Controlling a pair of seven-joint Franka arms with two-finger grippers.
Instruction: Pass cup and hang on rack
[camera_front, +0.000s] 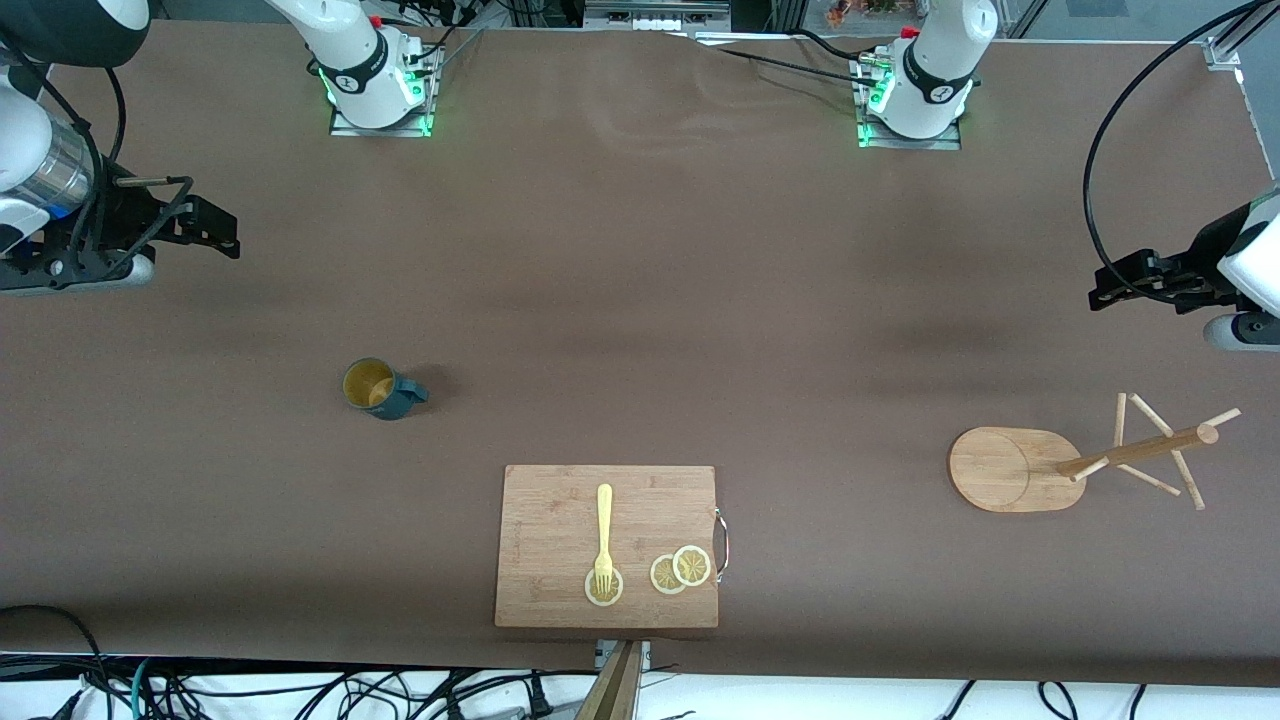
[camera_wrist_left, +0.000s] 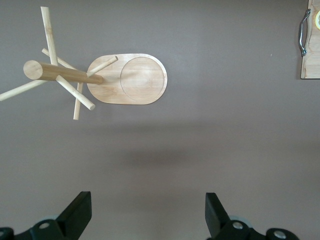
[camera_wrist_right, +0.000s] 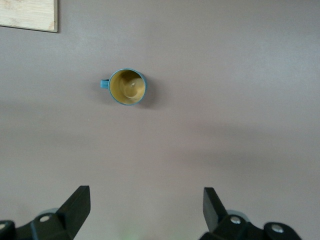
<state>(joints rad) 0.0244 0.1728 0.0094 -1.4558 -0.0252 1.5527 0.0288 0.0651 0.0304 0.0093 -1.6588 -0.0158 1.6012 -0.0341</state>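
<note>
The dark teal cup (camera_front: 380, 388) stands upright on the brown table toward the right arm's end, its handle pointing toward the left arm's end. It also shows in the right wrist view (camera_wrist_right: 127, 87). The wooden rack (camera_front: 1135, 452) stands on its oval base (camera_front: 1000, 468) toward the left arm's end, and shows in the left wrist view (camera_wrist_left: 65, 75). My right gripper (camera_front: 215, 228) hangs open and empty above the table, apart from the cup; its jaws (camera_wrist_right: 146, 212) stand wide. My left gripper (camera_front: 1110, 285) hangs open and empty above the table near the rack; its jaws (camera_wrist_left: 148, 215) stand wide.
A rectangular wooden cutting board (camera_front: 560, 520) with a metal handle lies near the table's front edge, nearer to the camera than the cup. On it lie a yellow fork (camera_front: 603, 535) and lemon slices (camera_front: 680, 570). Cables run along the table's ends.
</note>
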